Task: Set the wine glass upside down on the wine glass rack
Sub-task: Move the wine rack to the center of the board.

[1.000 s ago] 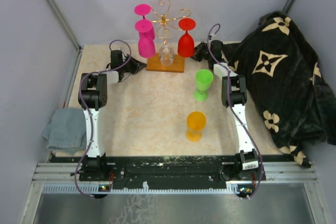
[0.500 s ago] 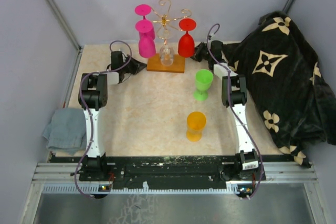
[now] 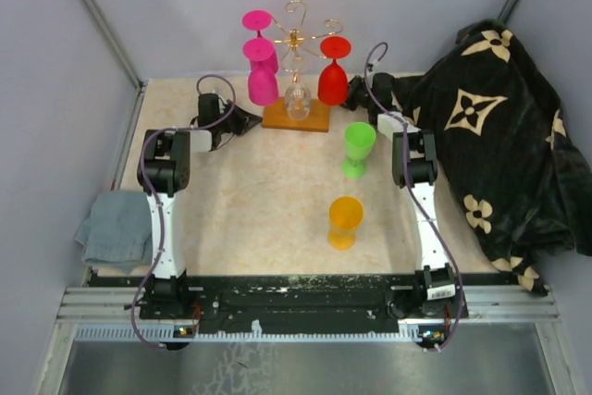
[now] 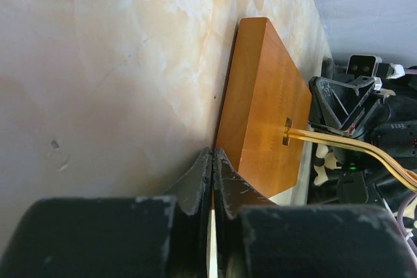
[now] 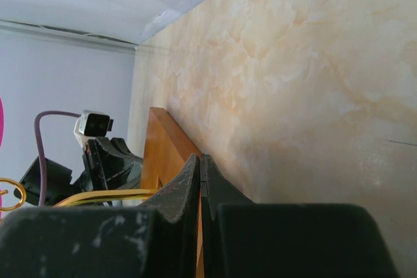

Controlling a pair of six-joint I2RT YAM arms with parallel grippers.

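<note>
The wine glass rack (image 3: 296, 116) has slid slightly right and stands between two closed, empty claws: the left gripper (image 4: 213, 161) is against the wooden base's left end, the right gripper (image 5: 199, 161) at its right end. Four glasses hang inverted: two magenta glasses (image 3: 262, 80), one red glass (image 3: 333, 80), one clear glass (image 3: 297, 99). Nearer than the right claw stand one green glass (image 3: 358, 148) and one orange glass (image 3: 345, 221). The table (image 3: 259, 201) is marbled beige, between pale grey walls.

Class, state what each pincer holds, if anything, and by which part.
Nothing. Both the left pincer and right pincer are shut empty, tips at the rack's wooden base.
</note>
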